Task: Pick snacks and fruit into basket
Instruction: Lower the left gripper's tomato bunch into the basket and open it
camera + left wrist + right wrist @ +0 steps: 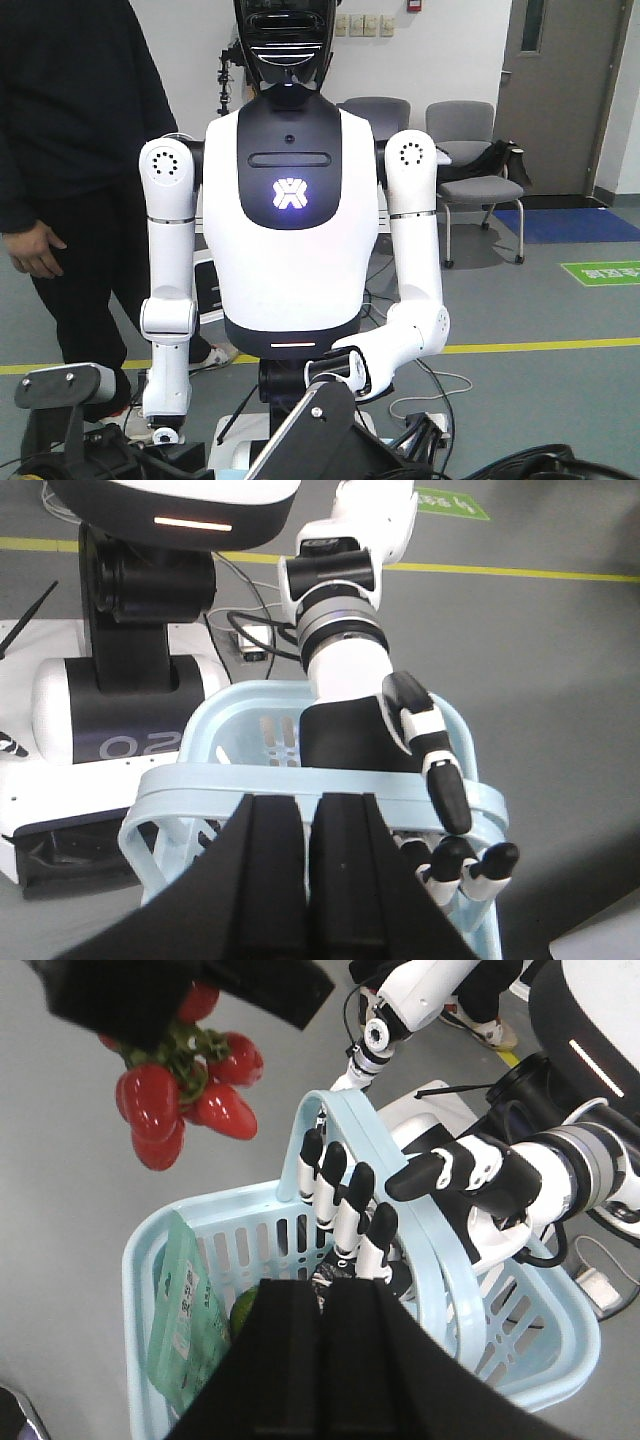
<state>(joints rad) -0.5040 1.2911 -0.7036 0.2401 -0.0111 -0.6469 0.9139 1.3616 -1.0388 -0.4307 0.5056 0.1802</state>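
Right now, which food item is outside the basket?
The red fruit bunch, hanging clear of the basket; the teal pouch and green fruit lie inside.

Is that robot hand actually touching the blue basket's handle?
Touching. The right wrist view shows the hand with fingers curled around the basket handle.
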